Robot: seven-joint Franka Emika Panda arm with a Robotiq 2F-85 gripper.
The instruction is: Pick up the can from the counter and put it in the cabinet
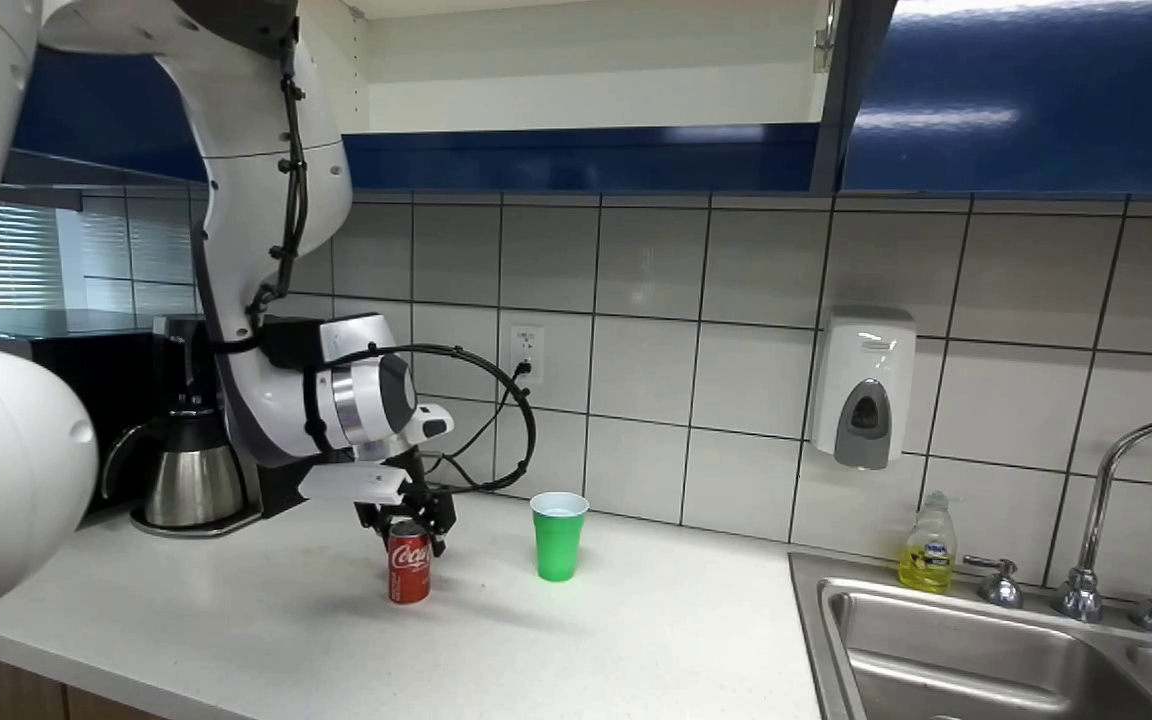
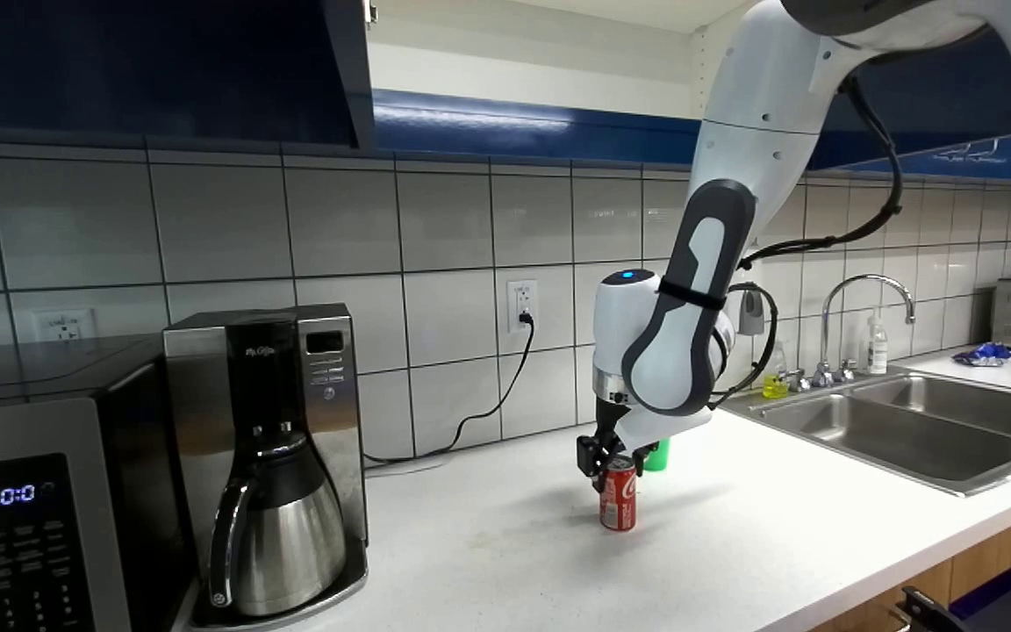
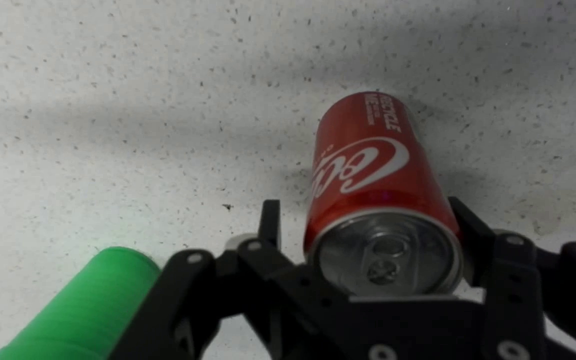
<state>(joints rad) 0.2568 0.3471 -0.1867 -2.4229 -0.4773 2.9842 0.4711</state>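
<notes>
The red can (image 1: 409,575) stands upright on the white counter (image 1: 636,640); it also shows in an exterior view (image 2: 618,505) and in the wrist view (image 3: 368,160). My gripper (image 3: 365,220) is open, with its fingers on either side of the can's upper part. In the wrist view a gap shows between the left finger and the can. The right finger is very close to the can; I cannot tell whether it touches. The gripper also shows low over the counter in an exterior view (image 2: 618,470). The overhead cabinet (image 1: 576,160) is open above, its pale interior visible.
A green cup (image 1: 558,545) stands close to the can, at lower left in the wrist view (image 3: 88,300). A coffee maker (image 2: 295,527) and microwave (image 2: 23,491) stand at one end. A sink (image 1: 826,640), soap bottle (image 1: 928,555) and wall dispenser (image 1: 866,380) are at the other.
</notes>
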